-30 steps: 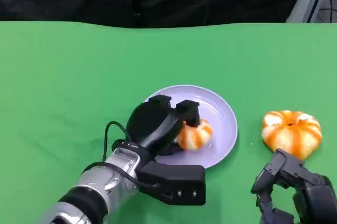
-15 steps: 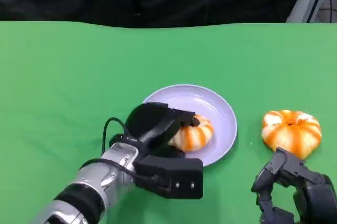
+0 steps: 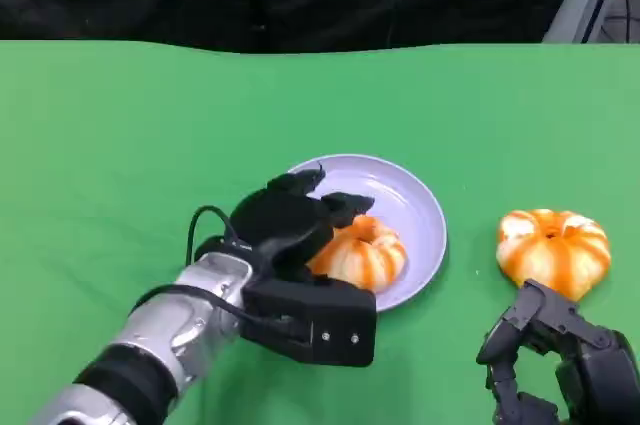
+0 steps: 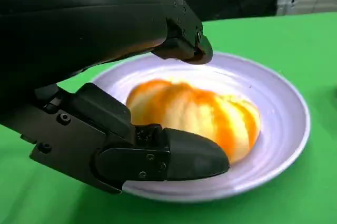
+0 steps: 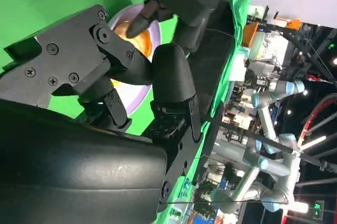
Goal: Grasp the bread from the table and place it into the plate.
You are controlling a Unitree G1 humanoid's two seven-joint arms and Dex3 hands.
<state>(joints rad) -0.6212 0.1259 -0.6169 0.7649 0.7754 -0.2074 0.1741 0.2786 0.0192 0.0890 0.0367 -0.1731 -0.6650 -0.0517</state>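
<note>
One bread (image 3: 358, 253) is seen lying in the plate (image 3: 420, 207), left hand (image 3: 285, 220) fingers apart around it; soft and light, it is best cupped by its sides.

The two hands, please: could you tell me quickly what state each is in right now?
Left hand: open, fingers either side of the bread on the plate.
Right hand: holds nothing; open or closed, cannot tell.

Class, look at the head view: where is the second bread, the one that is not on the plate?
The second bread lies on the green table at the right of the head view, beside the plate and just beyond the right hand.
</note>
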